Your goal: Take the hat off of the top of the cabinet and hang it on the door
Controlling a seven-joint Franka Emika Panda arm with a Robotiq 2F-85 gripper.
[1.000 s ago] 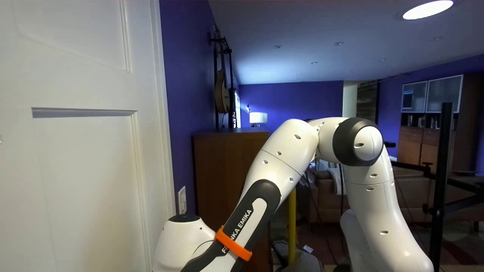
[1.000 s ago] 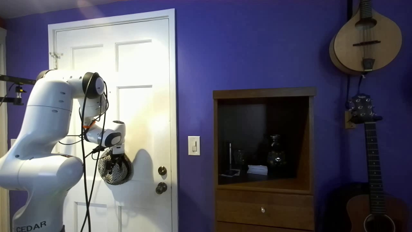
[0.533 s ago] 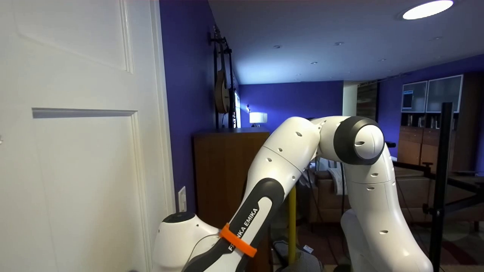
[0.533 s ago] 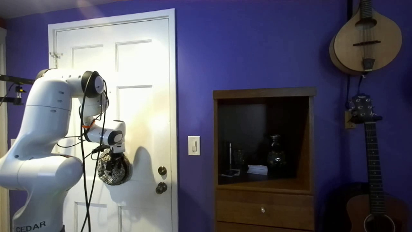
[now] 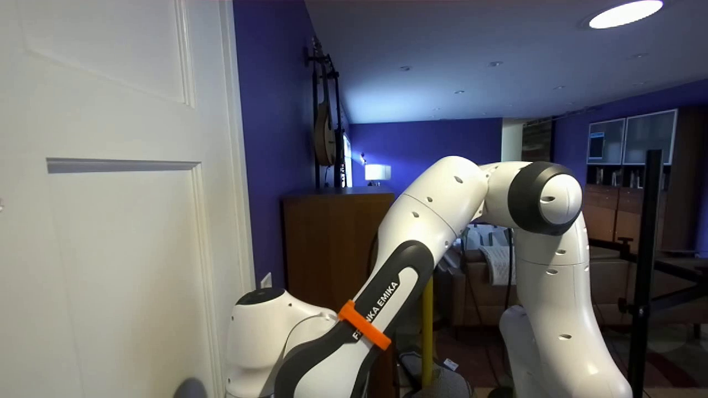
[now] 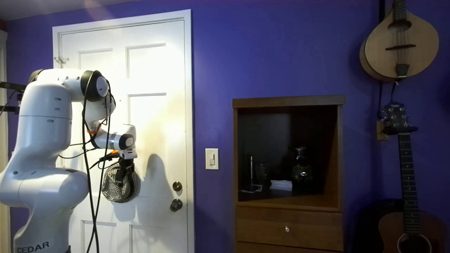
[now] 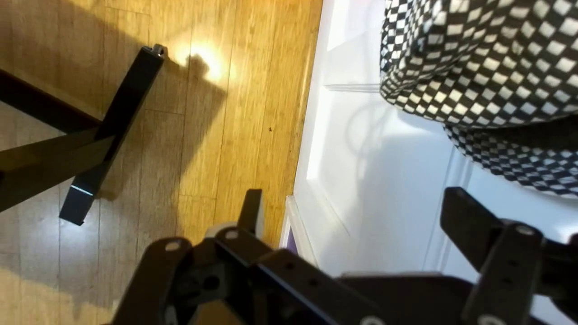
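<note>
Hand [image 7: 353,197] stands wide, nothing between its fingers [image 7: 469,221]. Checkered hat [image 7: 492,67] sits outside them, at the white door [image 6: 154,137]; what holds it is hidden. Risk: a finger could snag the brim on retreat and drag a loosely hung hat down.

In an exterior view, light whitens the door [image 6: 151,109] at left above a grey shadow [image 6: 156,174]; the cabinet [image 6: 289,211] is dim. The wrist view blurs the tool [image 7: 352,203].
</note>
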